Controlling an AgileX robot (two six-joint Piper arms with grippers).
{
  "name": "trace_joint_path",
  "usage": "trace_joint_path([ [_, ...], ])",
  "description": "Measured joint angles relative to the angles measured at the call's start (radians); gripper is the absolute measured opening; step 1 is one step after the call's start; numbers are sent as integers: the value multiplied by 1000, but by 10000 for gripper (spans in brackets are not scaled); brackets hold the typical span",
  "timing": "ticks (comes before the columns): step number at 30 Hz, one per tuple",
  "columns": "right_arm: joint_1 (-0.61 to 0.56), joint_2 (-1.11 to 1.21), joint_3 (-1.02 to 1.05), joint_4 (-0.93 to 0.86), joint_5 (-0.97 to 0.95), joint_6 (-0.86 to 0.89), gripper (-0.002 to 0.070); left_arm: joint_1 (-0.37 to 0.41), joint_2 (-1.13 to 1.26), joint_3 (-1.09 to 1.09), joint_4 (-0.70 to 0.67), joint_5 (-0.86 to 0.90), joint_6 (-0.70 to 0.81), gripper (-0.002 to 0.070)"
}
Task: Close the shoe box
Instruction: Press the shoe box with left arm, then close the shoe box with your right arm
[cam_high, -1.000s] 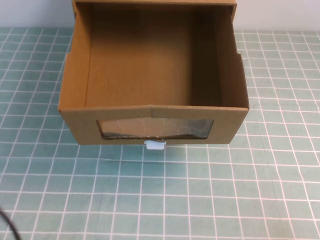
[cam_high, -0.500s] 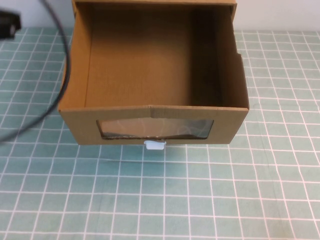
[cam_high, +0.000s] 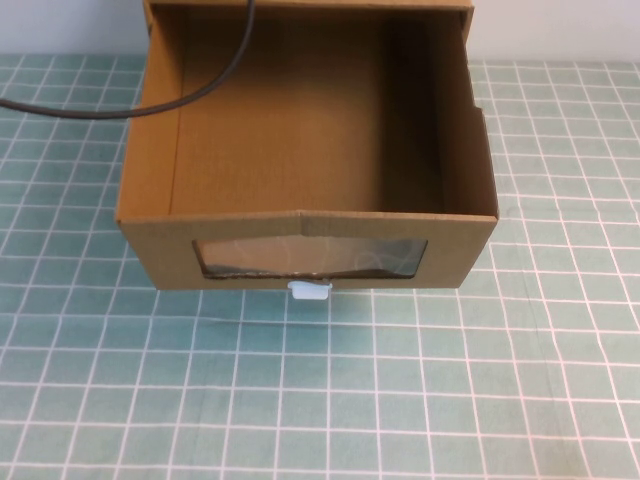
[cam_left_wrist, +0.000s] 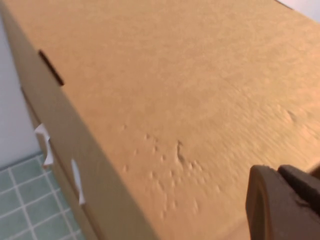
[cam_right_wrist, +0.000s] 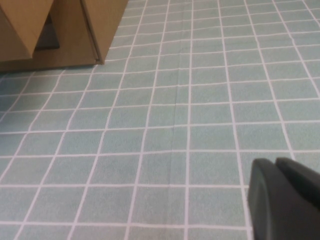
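The shoe box (cam_high: 300, 236) is a brown cardboard drawer, pulled out toward me and empty inside. Its front has a clear window (cam_high: 310, 256) with a small white pull tab (cam_high: 309, 291) below it. Neither gripper shows in the high view. In the left wrist view my left gripper (cam_left_wrist: 276, 172) is shut and empty, close over a broad cardboard face (cam_left_wrist: 175, 90). In the right wrist view my right gripper (cam_right_wrist: 275, 164) is shut and empty, low over the mat, with the box's corner (cam_right_wrist: 95, 30) well ahead of it.
A black cable (cam_high: 130, 108) runs from the left edge over the drawer's back left corner. The box stands on a green grid mat (cam_high: 450, 380) with a white wall behind. Two small white tabs (cam_left_wrist: 46, 145) show on a cardboard side face.
The black cable has swung from the left of the box up and across its back left corner. The box has not moved.
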Motion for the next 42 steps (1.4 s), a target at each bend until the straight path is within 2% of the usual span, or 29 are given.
trace_joint_path([
  [9, 0, 0, 0, 0, 0, 0, -13, -46, 124, -73, 3, -43, 11, -5],
  [20, 0, 0, 0, 12, -2, 0, -13, -47, 157, -74, 6, -62, 41, -5],
  [23, 0, 0, 0, 105, -45, 0, -13, -47, 157, -74, 6, -62, 41, -5],
  [29, 0, 0, 0, 442, -217, 2, -13, -48, 157, -75, 6, -58, 41, -5],
  [33, 0, 0, 0, 559, -283, 2, -13, -48, 157, -77, 6, -54, 41, -5],
  [37, 0, 4, -44, 607, -127, 3, -12, -48, 157, -77, 6, -50, 41, -5],
  [42, 0, 190, -271, 542, 213, 3, -11, -48, 157, -77, 6, -47, 41, -5],
])
